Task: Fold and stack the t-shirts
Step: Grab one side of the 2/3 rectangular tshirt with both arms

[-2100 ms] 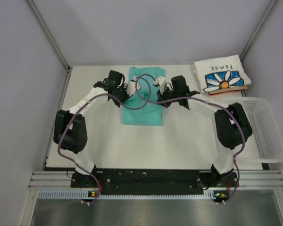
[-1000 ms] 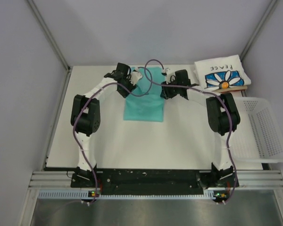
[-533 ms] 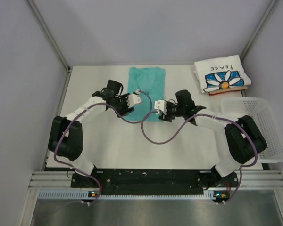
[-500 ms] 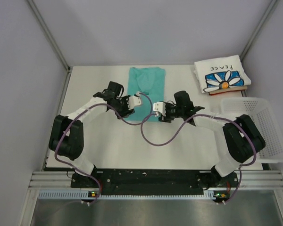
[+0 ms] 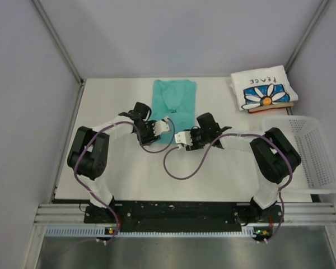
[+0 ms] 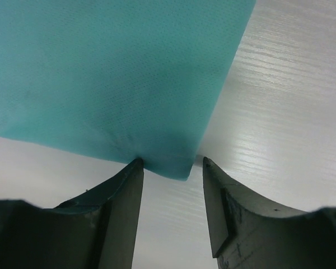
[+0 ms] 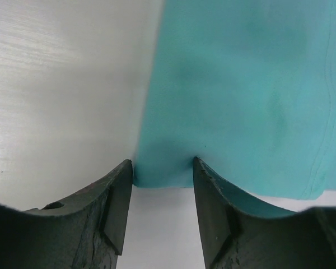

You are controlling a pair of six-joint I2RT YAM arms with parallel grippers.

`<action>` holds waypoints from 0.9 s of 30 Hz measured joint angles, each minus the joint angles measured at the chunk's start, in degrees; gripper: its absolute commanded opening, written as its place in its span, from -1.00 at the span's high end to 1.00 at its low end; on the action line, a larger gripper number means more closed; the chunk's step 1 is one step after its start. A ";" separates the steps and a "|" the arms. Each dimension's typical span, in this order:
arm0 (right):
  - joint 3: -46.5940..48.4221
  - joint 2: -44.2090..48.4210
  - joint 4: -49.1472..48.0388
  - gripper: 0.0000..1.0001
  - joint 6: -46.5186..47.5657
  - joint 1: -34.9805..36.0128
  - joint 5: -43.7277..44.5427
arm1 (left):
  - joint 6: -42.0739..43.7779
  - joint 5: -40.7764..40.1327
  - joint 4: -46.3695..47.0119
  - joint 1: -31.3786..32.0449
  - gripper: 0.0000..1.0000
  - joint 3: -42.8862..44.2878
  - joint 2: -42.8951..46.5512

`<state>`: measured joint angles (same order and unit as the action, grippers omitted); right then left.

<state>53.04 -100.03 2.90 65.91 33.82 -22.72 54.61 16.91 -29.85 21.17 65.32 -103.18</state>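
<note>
Left gripper (image 5: 165, 124) jaws spread at teal t-shirt's (image 5: 173, 103) near corner, right gripper (image 5: 182, 138) spread at the other (neither pinching).

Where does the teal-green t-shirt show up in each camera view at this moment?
Top external: the teal-green t-shirt lies flat at the far centre of the table.
Left wrist: fills the upper left, one corner between the fingers of the left claw.
Right wrist: fills the upper right, one corner between the fingers of the right claw.
Shared landmark: the shirt's near edge, ending in those two corners.
</note>
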 measured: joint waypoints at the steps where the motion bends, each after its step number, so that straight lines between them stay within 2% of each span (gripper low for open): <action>1: 0.37 -0.28 0.07 0.33 0.15 0.22 0.35 | -0.13 -0.09 0.04 0.04 0.12 0.00 0.00; 4: 1.64 -1.49 1.27 0.93 0.70 0.76 1.51 | -0.57 -0.46 0.24 0.17 0.65 0.00 -0.13; 5: 1.79 -1.84 1.44 1.00 0.94 0.83 1.68 | -0.72 -0.76 0.28 0.28 0.79 0.00 -0.22; 7: 1.99 -2.05 1.77 1.00 0.98 0.94 2.16 | -1.29 -1.20 0.17 0.59 1.00 0.07 -0.33; 13: 1.97 -1.25 3.21 1.00 -0.15 1.27 3.10 | -3.04 -1.64 -1.57 0.96 1.00 0.48 -0.02; 17: -0.76 3.56 5.90 1.00 -2.21 3.28 5.18 | -3.72 -0.70 -4.26 1.51 1.00 -1.11 3.61; 21: -2.60 11.52 11.45 1.00 -5.22 9.22 7.98 | -4.20 0.79 -9.70 2.21 1.00 -4.26 12.20; 27: -5.92 28.81 22.45 1.00 -10.84 17.77 8.13 | -3.65 4.13 -21.51 3.87 1.00 -9.90 30.82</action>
<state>47.11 -71.22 25.34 55.07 51.59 -14.59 50.96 21.04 -51.35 25.04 55.42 -72.36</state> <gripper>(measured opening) 0.017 0.012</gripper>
